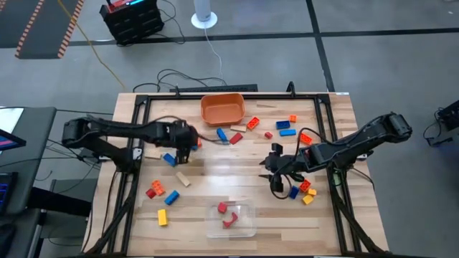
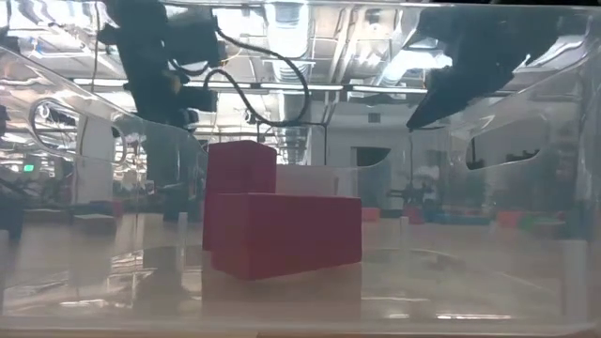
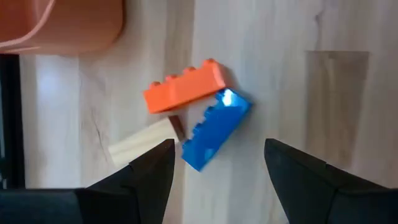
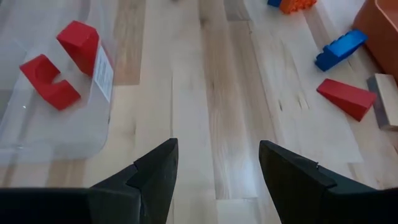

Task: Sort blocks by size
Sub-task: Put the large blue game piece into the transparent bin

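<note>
1. my left gripper (image 3: 214,163) hangs with fingers apart over a blue block (image 3: 214,129) touching an orange block (image 3: 185,92), near the orange bowl (image 1: 221,108).
2. my right gripper (image 4: 214,163) is spread wide and empty beside the clear tub (image 4: 37,134) holding red blocks (image 4: 48,81).

A pale wooden table (image 1: 215,168) carries an orange bowl (image 1: 222,108) at its far edge. Loose blocks (image 1: 290,126) lie scattered around the bowl. A clear plastic tub (image 1: 231,228) sits opposite it.
</note>
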`<state>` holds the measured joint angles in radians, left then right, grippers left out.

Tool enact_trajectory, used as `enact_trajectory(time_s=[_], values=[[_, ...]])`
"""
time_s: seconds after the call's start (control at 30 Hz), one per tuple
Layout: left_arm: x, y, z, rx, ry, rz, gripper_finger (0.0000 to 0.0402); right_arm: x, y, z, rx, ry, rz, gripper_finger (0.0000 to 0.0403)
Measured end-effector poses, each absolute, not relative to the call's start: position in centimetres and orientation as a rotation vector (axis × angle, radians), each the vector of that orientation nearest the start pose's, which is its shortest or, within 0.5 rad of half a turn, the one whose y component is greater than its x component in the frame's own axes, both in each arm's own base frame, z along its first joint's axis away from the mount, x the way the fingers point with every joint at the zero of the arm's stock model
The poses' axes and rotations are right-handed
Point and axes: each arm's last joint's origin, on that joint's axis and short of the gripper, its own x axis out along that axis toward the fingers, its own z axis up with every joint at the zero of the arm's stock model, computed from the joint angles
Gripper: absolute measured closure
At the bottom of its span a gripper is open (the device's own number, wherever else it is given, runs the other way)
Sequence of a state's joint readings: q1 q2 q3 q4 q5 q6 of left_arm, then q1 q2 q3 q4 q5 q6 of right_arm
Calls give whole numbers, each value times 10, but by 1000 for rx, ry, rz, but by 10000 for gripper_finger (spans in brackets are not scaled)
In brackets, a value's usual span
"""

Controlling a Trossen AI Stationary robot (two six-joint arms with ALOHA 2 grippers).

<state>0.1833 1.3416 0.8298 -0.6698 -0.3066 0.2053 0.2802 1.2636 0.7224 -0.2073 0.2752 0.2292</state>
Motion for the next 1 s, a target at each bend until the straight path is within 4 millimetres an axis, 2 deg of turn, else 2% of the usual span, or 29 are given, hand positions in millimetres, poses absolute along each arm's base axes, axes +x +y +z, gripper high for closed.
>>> enact_trajectory(time_s=[0.17, 0.43, 0.53, 0.63, 0.7, 0.73, 0.8, 0.9, 1.0], values=[[237, 70, 197, 220, 1239, 258, 160, 242, 61, 206, 5, 694, -70, 148], [246, 80, 156, 199, 1425, 188, 163, 242, 61, 205, 8, 674, -66, 148], [248, 80, 148, 187, 1451, 171, 194, 242, 62, 205, 8, 671, -65, 148], [250, 78, 146, 176, 1455, 171, 260, 242, 62, 205, 10, 670, -65, 148], [250, 77, 149, 170, 1450, 183, 314, 242, 62, 205, 13, 669, -66, 148], [251, 76, 151, 161, 1450, 191, 322, 242, 62, 205, 16, 666, -67, 148], [251, 73, 160, 153, 1448, 209, 320, 243, 62, 206, 24, 660, -68, 148], [253, 63, 185, 88, 1378, 181, 320, 242, 63, 206, 39, 660, -69, 148], [258, 44, 210, 26, 1281, 146, 320, 241, 66, 205, 38, 663, -59, 148]])
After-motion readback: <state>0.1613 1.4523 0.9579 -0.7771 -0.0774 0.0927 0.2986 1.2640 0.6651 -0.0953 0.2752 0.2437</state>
